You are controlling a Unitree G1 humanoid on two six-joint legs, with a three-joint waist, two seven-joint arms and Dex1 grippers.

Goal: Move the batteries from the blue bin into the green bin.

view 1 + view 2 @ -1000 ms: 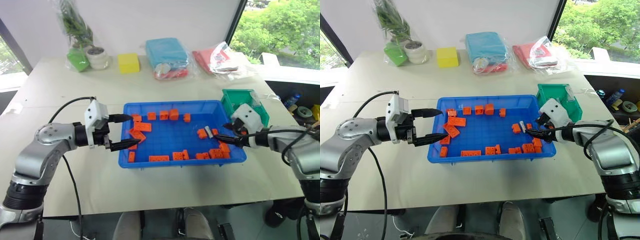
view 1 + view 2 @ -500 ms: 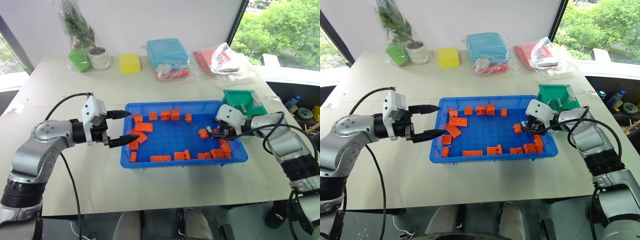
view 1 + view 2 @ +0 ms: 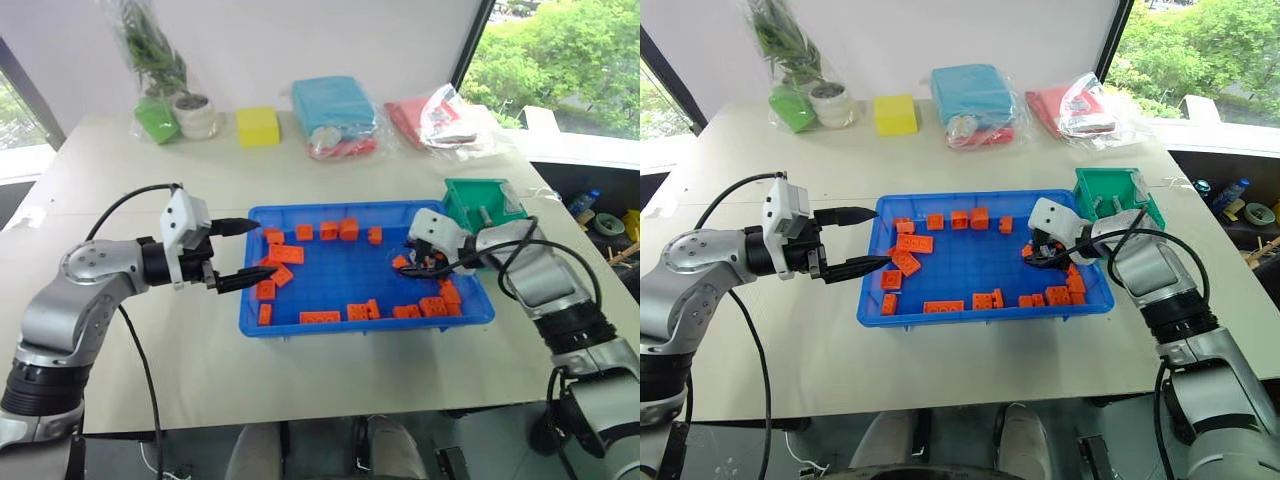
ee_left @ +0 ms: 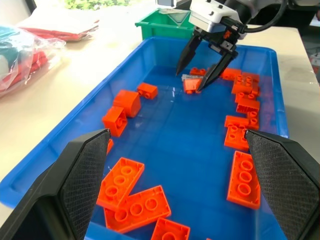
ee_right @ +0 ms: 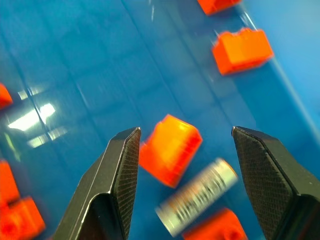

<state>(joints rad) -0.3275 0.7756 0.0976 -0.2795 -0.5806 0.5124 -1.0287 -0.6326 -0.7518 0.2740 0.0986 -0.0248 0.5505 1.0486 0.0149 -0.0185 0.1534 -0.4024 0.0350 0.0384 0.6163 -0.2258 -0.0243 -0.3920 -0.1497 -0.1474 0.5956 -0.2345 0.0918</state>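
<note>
On the pale table (image 3: pixel 330 390): large shallow bright blue plastic bin (image 3: pixel 330 322), scattered with orange toy building bricks (image 3: pixel 283 253). Just beyond its right far corner, touching or nearly so: small teal-green plastic bin (image 3: pixel 482 196). At the blue bin's left rim: left gripper (image 3: pixel 238 254), two black fingers spread apart, holding nothing. Inside the right end: right gripper (image 4: pixel 200 67), pointing down, fingers apart and empty, straddling a brick and one small grey-silver cylindrical battery (image 5: pixel 197 203) lying flat on the blue floor, touching that brick. Best done, as judged: shift sideways to centre on the battery alone, lower until fingertips flank its sides, avoid pinching the neighbouring brick, then close. Dark printed lettering along the battery's casing, too blurred to read.
</note>
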